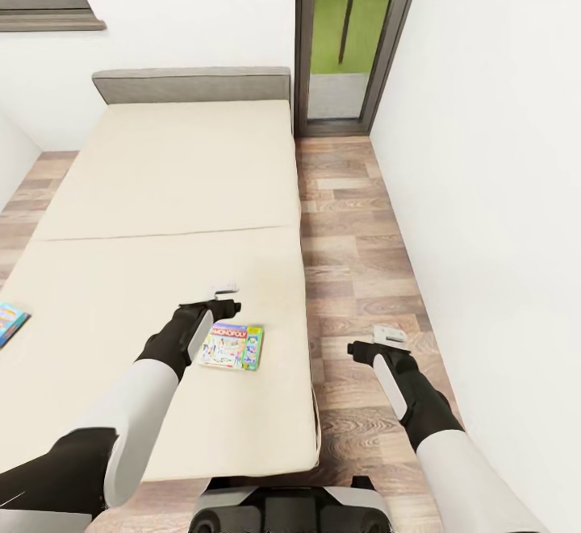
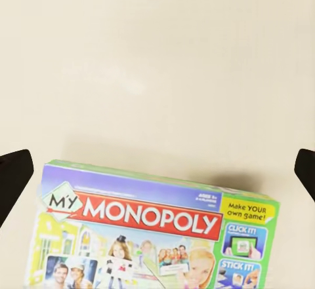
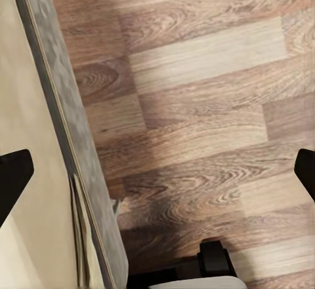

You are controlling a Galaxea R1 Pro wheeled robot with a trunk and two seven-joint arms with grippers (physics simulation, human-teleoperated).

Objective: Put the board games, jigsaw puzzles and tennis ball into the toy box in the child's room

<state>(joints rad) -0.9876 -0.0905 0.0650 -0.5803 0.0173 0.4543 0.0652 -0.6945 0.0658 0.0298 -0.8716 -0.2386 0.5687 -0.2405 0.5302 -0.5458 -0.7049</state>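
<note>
A pale "My Monopoly" board game point(image 1: 232, 347) with green edges lies flat on the beige bed point(image 1: 169, 178), near its right side. My left gripper point(image 1: 223, 296) hovers open just beyond the box's far edge; in the left wrist view the box point(image 2: 157, 236) sits below the wide-apart dark fingertips point(image 2: 13, 177), with nothing between them. A small blue board game point(image 1: 10, 322) peeks in at the bed's left edge. My right gripper point(image 1: 379, 341) is open over the wood floor beside the bed, its fingertips point(image 3: 14, 177) holding nothing.
The bed's grey headboard point(image 1: 192, 84) stands against the far wall. A strip of plank floor point(image 1: 355, 235) runs between the bed and the white right wall point(image 1: 500, 194). A grey-framed glass door point(image 1: 355, 33) is at the far end. The bed frame edge point(image 3: 72, 145) is close to my base point(image 1: 290, 509).
</note>
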